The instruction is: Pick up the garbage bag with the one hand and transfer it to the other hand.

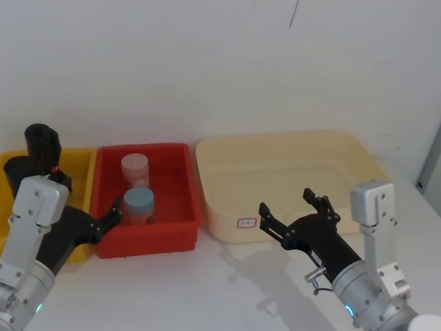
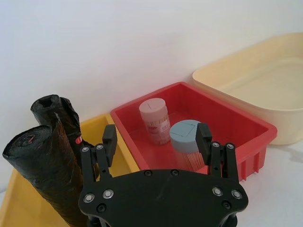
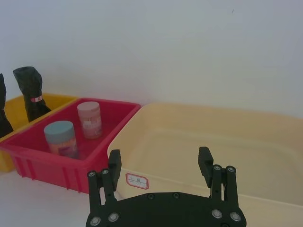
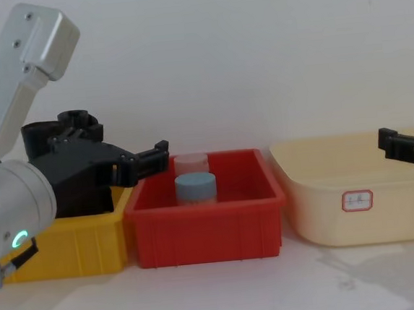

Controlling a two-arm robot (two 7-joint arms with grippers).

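Note:
The garbage bag [image 2: 40, 175], a black crinkly roll, stands upright in the yellow bin [image 2: 102, 126] and shows partly behind my left arm [image 1: 18, 172]. A similar black roll with a red mark [image 2: 59, 113] stands just behind it. My left gripper [image 2: 156, 137] is open and empty. It hovers over the border of the yellow and red bins [image 1: 103, 219], beside the bag and apart from it. My right gripper [image 1: 286, 201] is open and empty in front of the cream tub [image 1: 289, 141], fingers pointing at its near wall [image 3: 159, 158].
The red bin [image 1: 148, 238] between the yellow bin and the tub holds a pink-lidded jar [image 1: 135, 169] and a blue-lidded jar [image 1: 139, 205]. The cream tub has a small label [image 1: 247, 223] on its front. A white wall runs close behind the bins.

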